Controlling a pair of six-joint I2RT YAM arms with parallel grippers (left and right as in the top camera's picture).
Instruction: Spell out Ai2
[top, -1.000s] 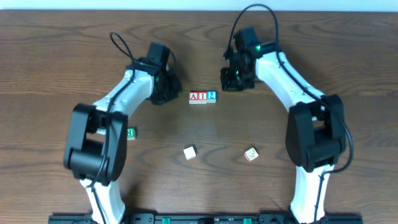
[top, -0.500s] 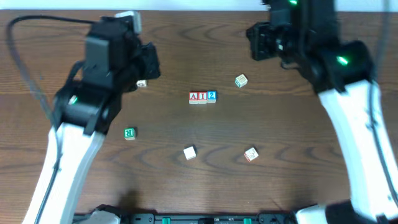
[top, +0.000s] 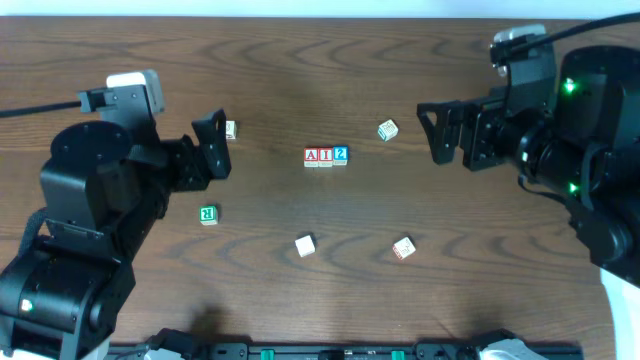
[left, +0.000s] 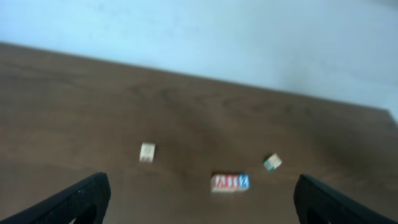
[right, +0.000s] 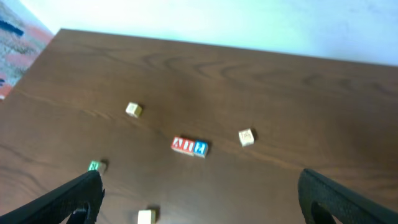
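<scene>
Three letter blocks (top: 326, 155) stand in a tight row at the table's middle, reading A, I in red and 2 in blue. The row also shows in the left wrist view (left: 229, 182) and the right wrist view (right: 189, 146). My left gripper (top: 212, 150) hangs high above the table, left of the row, open and empty (left: 200, 202). On the right, my right gripper (top: 437, 135) is also raised well off the table, open with nothing between its fingers (right: 202, 199). Neither gripper touches a block.
Loose blocks lie around the row: a green R block (top: 208, 214), a white block (top: 305, 245), a red-marked block (top: 403, 248), a pale block (top: 387, 130) right of the row, and another (top: 230, 129) by the left fingers.
Both arms have lifted up and away from the row toward the table's sides. Both grippers have gone from shut to open. The row of blocks has not moved.
</scene>
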